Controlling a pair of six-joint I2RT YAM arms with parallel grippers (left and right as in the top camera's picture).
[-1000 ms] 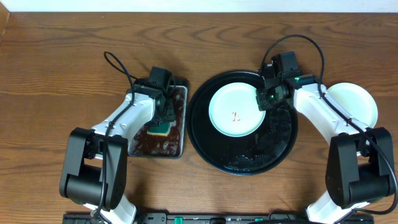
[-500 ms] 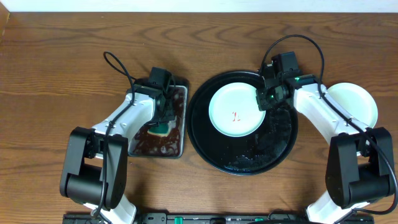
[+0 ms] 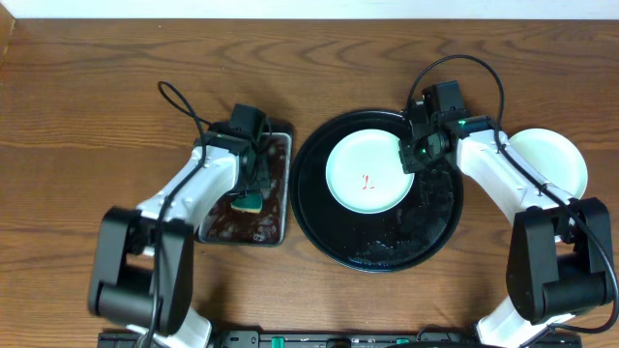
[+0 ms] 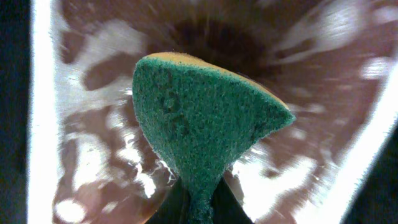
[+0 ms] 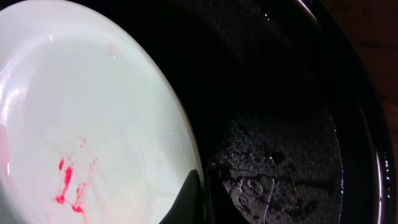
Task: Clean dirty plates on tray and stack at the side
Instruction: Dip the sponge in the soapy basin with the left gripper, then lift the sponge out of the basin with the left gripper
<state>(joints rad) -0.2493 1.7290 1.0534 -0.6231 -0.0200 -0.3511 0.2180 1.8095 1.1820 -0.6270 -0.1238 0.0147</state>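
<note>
A pale mint plate (image 3: 366,171) with a small red smear at its centre lies on the upper left part of the large black tray (image 3: 387,246). My right gripper (image 3: 414,155) is shut on this plate's right rim. In the right wrist view one finger (image 5: 200,186) lies over the plate's (image 5: 93,118) edge, above the wet tray floor (image 5: 280,124). My left gripper (image 3: 250,188) is shut on a teal sponge (image 3: 248,201) and holds it over brown liquid. In the left wrist view the sponge (image 4: 199,118) is pinched between the jaws (image 4: 196,202).
The small rectangular metal-rimmed tray (image 3: 282,208) of brown liquid sits left of the black tray. A pale plate (image 3: 551,159) lies on the wooden table at the far right, partly under my right arm.
My left arm has shifted slightly with the sponge still over the rectangular tray. My right arm and the plate have not moved.
</note>
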